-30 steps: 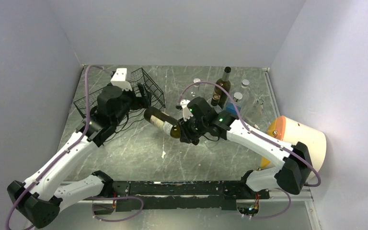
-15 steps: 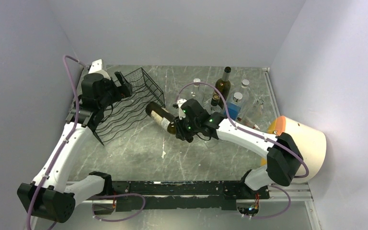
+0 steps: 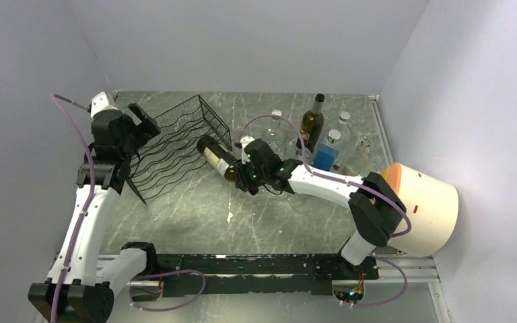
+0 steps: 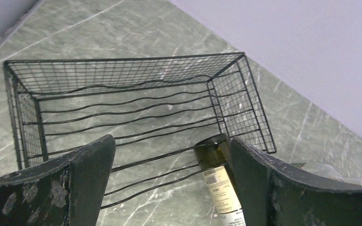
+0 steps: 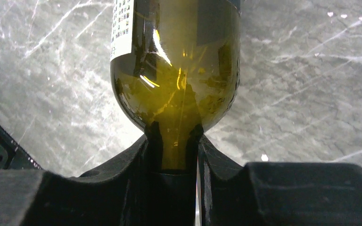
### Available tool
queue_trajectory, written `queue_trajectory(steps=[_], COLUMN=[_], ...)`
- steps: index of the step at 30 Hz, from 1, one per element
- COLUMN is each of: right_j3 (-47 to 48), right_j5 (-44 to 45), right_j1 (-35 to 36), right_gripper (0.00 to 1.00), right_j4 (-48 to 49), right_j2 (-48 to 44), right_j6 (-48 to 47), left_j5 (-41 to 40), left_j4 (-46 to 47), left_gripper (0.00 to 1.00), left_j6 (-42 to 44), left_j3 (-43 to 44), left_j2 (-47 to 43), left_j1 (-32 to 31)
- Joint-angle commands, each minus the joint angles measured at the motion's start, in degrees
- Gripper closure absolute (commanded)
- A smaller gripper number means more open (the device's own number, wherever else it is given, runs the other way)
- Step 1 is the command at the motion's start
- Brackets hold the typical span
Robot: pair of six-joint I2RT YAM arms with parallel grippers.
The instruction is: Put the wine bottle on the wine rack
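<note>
The right fingers [image 5: 142,156] grip the wine bottle [image 5: 174,70] by its neck over the middle of the counter [image 3: 242,222]. The bottle lies nearly level, its base at the open front of the wine rack [image 4: 122,80], beside the mesh end. Near the far-left corner, the left fingers [image 4: 92,169] are spread wide and hold nothing.

Back rt — upright dark bottle [image 3: 312,122], blue bottle [image 3: 325,157], clear bottles [image 3: 345,120] w/ them; cream drum [image 3: 425,208] far rt.

Wine rack [image 3: 175,138]: black wire, wavy tiers, grid-mesh sides; my jaws, black too. Wine bottle [image 3: 215,157]: olive-green glass, white printed label. Worktop [image 3: 195,219]: grey-green marble, white veins.
</note>
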Motion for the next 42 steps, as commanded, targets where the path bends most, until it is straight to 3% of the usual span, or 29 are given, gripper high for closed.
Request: queue_trajectory(steps=[1, 11, 18, 29, 37, 42], right_j3=[3.1, 11.8, 20.3, 25.8, 28.5, 29.7], right_j5=[4.2, 9.0, 8.5, 13.2, 14.8, 16.0], right_j1=[0.0, 0.1, -0.3, -1.0, -1.3, -2.0], right_gripper=[1.00, 1.00, 1.00, 0.99, 0.78, 0.90], right_j4=[17.8, 20.9, 16.3, 13.9, 11.0, 10.7], right_j2=[2.0, 12.5, 20.0, 26.5, 29.2, 29.9], right_j6=[2.4, 1.6, -3.0, -5.4, -6.7, -4.0], left_j5=[0.6, 3.2, 6.6, 10.1, 10.5, 11.4], left_j4=[-3.6, -4.7, -3.9, -5.1, -5.9, -5.8], left_gripper=[0.05, 0.05, 0.05, 0.05, 0.05, 0.05], left_j6=[-2.0, 0.0, 1.6, 4.1, 4.6, 4.6], left_j3=[-0.5, 0.3, 0.5, 1.7, 2.3, 2.3], left_j2=[0.0, 0.7, 1.2, 1.7, 1.8, 1.8], left_j1=[2.7, 3.9, 4.0, 4.1, 4.1, 4.0])
